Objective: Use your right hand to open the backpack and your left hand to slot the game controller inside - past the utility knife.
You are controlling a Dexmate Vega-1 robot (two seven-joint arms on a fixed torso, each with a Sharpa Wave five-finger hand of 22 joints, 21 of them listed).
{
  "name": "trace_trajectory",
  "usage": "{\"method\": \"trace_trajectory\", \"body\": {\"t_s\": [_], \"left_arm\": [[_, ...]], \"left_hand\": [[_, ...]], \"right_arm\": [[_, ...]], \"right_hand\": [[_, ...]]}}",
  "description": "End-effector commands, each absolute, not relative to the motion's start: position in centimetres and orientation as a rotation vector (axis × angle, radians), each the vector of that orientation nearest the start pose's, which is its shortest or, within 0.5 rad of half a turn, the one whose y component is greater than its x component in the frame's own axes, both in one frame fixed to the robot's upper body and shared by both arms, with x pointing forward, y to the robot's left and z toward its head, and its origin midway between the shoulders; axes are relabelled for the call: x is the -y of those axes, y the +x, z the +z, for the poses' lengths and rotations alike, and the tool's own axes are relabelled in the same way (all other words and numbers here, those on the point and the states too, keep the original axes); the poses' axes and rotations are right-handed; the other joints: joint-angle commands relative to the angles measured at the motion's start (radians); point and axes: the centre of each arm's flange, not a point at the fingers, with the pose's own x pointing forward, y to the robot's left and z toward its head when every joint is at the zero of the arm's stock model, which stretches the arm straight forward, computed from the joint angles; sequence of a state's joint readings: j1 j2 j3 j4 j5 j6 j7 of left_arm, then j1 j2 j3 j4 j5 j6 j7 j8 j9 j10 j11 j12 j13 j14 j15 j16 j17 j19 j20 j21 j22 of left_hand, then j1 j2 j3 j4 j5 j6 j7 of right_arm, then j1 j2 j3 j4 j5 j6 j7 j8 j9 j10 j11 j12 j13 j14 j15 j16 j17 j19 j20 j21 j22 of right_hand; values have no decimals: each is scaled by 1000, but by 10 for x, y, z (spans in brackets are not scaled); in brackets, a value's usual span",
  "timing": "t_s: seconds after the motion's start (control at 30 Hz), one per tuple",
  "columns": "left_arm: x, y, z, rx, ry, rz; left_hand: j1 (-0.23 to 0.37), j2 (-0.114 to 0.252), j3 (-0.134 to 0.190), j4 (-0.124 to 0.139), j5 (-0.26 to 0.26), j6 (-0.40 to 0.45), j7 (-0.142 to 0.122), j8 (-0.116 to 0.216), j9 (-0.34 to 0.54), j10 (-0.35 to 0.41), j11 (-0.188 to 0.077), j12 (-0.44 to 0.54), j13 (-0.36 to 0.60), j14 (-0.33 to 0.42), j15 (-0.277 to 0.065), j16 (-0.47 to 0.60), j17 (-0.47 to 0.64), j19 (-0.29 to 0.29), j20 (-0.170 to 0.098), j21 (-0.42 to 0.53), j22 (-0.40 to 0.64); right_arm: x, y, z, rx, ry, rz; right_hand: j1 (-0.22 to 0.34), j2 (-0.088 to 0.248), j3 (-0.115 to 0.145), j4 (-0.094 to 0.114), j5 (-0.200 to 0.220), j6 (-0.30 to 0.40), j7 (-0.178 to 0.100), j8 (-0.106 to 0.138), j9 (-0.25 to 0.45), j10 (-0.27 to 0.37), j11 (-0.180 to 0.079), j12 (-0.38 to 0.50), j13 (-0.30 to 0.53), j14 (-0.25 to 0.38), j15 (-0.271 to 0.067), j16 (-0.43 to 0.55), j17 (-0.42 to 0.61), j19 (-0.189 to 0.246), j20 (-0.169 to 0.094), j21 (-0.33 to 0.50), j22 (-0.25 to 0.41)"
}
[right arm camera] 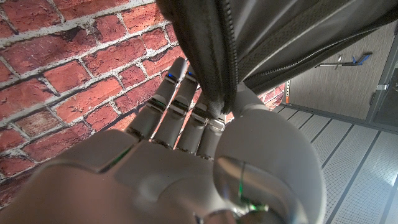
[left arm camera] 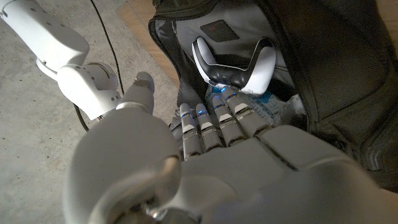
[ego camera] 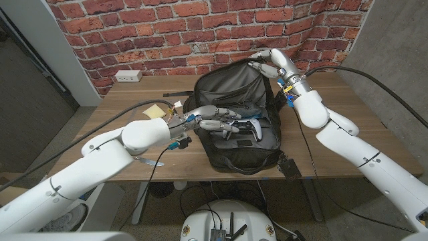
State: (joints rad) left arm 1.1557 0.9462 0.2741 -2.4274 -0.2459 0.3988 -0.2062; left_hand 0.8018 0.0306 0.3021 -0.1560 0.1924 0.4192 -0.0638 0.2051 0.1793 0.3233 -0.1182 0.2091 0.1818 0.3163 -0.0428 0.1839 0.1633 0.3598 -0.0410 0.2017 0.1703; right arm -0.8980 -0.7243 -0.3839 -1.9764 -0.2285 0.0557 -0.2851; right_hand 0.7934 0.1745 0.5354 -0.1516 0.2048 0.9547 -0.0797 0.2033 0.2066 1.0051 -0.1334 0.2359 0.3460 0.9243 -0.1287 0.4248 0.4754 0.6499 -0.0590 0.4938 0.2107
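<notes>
Head view: right robot hand (ego camera: 271, 63) grips backpack (ego camera: 237, 127) flap; left robot hand (ego camera: 217, 120), fingers extended, hovers above controller (ego camera: 246, 128); knife (ego camera: 148, 160) nearby.

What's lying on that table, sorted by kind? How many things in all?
Backpack: 1
Game controller: 1, inside the backpack
Yellow sticky notes: 1
White power strip: 1
Knife: 1, partly hidden under the left arm
Total: 5
</notes>
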Motion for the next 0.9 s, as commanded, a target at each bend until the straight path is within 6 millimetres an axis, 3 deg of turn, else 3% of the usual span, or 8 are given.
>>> {"method": "trace_trajectory", "body": {"t_s": [0.03, 0.57, 0.9], "left_arm": [[-183, 440, -3, 415, 641, -682], [-218, 440, -8, 396, 519, -658], [-235, 441, -12, 374, 484, -631]], "left_hand": [[-5, 15, 1, 6, -2, 8, 9, -2, 3, 17, -4, 4, 2, 23, -73, 3, 3, 9, -70, 5, 3], [-33, 34, 9, 9, -3, 74, 17, 5, 4, 88, -4, 15, 3, 130, -101, 17, 4, 65, -58, 19, 7], [-63, 52, 24, 10, -5, 129, 26, 7, 4, 200, -15, 33, 5, 242, -118, 27, 7, 135, -63, 36, 11]], "right_arm": [[195, 506, 104, 1096, -850, -40], [193, 507, 105, 1089, -854, -46], [195, 506, 104, 1087, -853, -54]], "right_hand": [[-6, 4, 7, -1, 2, 5, 3, 6, 4, 2, 10, -3, 3, -3, -85, -3, 5, -3, -156, 4, 2], [-5, 5, 8, -2, 3, 5, 1, 5, 4, 2, 10, -4, 4, -4, -87, -6, 7, -6, -156, 9, 1], [-6, 5, 9, -2, 4, 5, 2, 5, 4, 1, 8, -4, 4, -4, -86, -6, 9, -8, -156, 13, 0]]}}
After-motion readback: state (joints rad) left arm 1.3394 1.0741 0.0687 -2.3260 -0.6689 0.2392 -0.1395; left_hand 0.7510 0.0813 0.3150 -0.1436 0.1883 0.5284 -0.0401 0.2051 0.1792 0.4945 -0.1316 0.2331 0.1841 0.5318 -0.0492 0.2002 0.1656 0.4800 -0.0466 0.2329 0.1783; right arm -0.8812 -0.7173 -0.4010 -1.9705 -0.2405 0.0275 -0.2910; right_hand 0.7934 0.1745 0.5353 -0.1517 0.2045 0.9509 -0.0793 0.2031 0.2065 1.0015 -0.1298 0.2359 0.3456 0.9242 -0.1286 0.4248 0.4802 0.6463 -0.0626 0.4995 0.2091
